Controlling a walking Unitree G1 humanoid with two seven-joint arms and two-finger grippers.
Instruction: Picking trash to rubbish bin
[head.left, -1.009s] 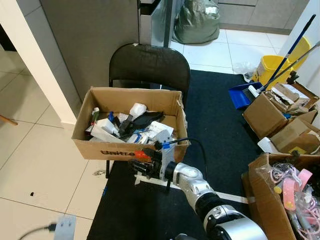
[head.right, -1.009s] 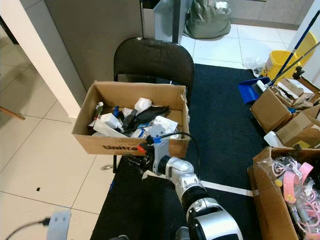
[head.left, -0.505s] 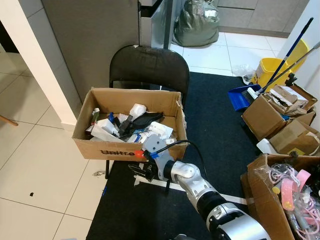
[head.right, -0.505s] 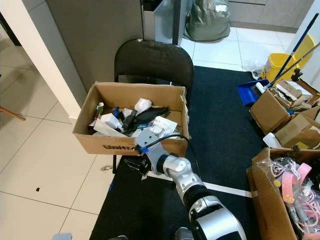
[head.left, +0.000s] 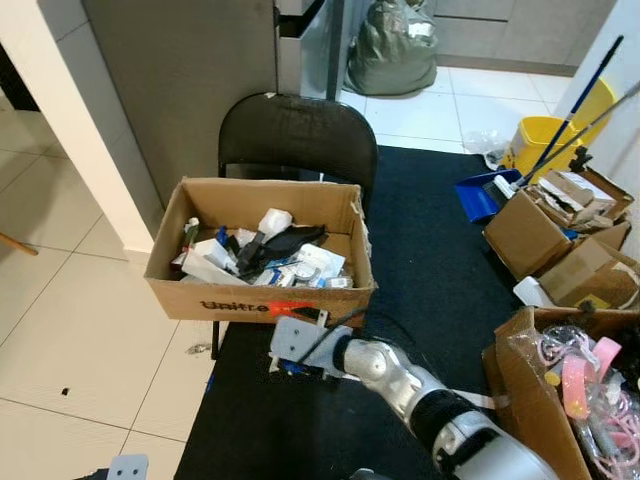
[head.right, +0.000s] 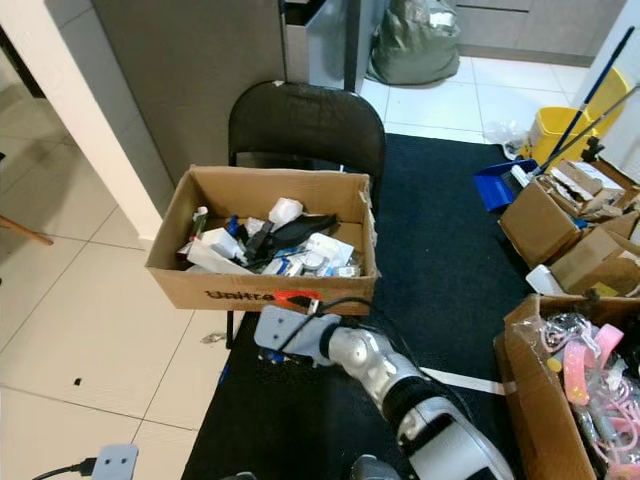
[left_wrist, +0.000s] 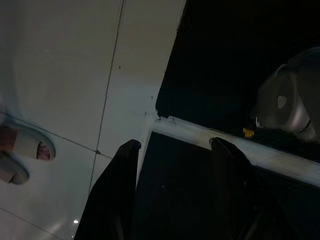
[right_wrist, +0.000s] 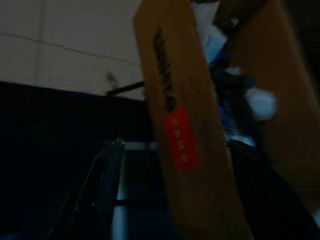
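Observation:
A cardboard box full of mixed trash stands on a black chair; a red sticker marks its front wall. My right arm reaches forward, and its right gripper hangs well above the black rug, close in front of the box front. In the blurred right wrist view the box front looms close and the dark fingers stand apart, holding nothing. My left gripper hangs open over the rug edge and a white tape line.
A black rug runs from the chair towards me, with pale tiles on the left. Open cardboard boxes, a blue dustpan and a yellow bucket crowd the right. A green bag sits at the back. A person's feet in slippers stand on the tiles.
My right gripper has come down a little, still close to the box's front wall and well above the rug, and the wrist has turned. The box has not moved.

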